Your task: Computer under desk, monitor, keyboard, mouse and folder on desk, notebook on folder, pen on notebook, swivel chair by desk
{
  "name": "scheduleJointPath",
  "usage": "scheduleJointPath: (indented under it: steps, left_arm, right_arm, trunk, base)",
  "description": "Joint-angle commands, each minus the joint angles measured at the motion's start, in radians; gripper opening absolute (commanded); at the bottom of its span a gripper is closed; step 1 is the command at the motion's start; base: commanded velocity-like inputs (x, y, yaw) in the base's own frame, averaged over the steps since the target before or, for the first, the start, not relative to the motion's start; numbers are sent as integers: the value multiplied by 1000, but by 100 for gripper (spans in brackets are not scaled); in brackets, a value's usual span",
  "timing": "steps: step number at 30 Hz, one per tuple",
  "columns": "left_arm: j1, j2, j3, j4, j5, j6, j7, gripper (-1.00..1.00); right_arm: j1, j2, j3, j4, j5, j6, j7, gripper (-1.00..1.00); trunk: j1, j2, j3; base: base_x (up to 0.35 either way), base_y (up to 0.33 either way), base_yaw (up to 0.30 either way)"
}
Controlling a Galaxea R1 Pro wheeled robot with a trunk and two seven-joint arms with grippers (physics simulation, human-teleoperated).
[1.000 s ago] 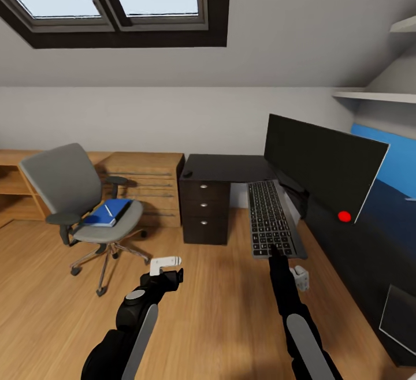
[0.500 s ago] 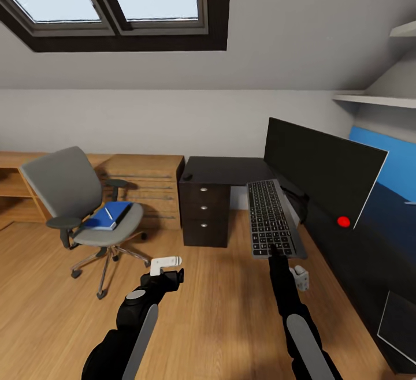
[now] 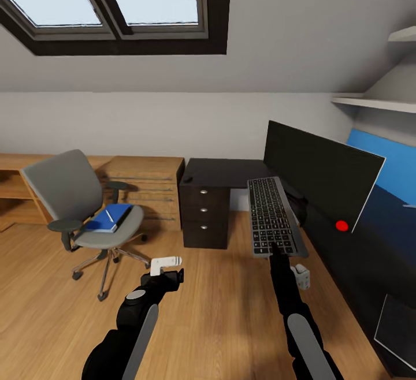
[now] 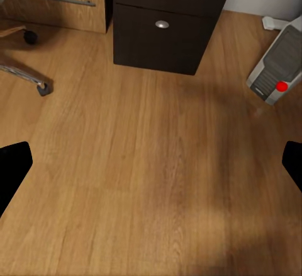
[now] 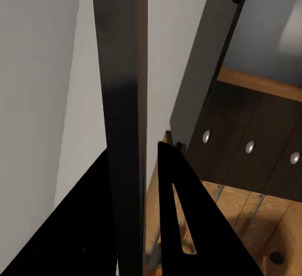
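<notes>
My right gripper (image 3: 276, 251) is shut on the near edge of the slim black-keyed keyboard (image 3: 270, 216), holding it in the air in front of the desk (image 3: 228, 167). The right wrist view shows the keyboard (image 5: 123, 118) edge-on between the fingers (image 5: 179, 219). A wide black monitor (image 3: 320, 175) stands on the desk and a small black mouse (image 3: 188, 178) lies at its corner. The grey swivel chair (image 3: 78, 195) at left carries the blue folder (image 3: 110, 217) with a white pen (image 3: 108, 215) on top; I cannot pick out the notebook. My left gripper (image 3: 167, 269) hangs open over the floor. The computer (image 4: 274, 62) stands on the floor.
A dark drawer unit (image 3: 205, 212) with round knobs sits under the desk's end. A light wooden drawer chest (image 3: 147, 186) runs along the back wall behind the chair. Wooden floor (image 3: 219, 305) lies open between the chair and desk. A dark pale-edged panel (image 3: 396, 322) shows at lower right.
The whole picture has shifted slightly, so the camera has moved. Both arms and the held keyboard keep their places in the view.
</notes>
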Motion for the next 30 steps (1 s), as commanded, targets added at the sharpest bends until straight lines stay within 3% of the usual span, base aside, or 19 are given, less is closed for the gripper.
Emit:
scheduleJointPath:
  steps: [1,24,30]
  left_arm:
    - [-1,0,-1,-1,11,3,9,100]
    - [-1,0,-2,-1,11,2,9,100]
    - [-1,0,-1,-1,11,2,9,100]
  right_arm:
    - [-1,0,1,1,-12,-5,6,-100]
    - [-1,0,1,7,-22,24,-2,-100]
    - [-1,1,2,11,-23,35,-6,-100]
  trunk:
    - [-4,7,2]
    - [-92,168,86]
    - [-92,168,95]
  base:
    - [0,0,0]
    - [0,0,21]
    - [0,0,111]
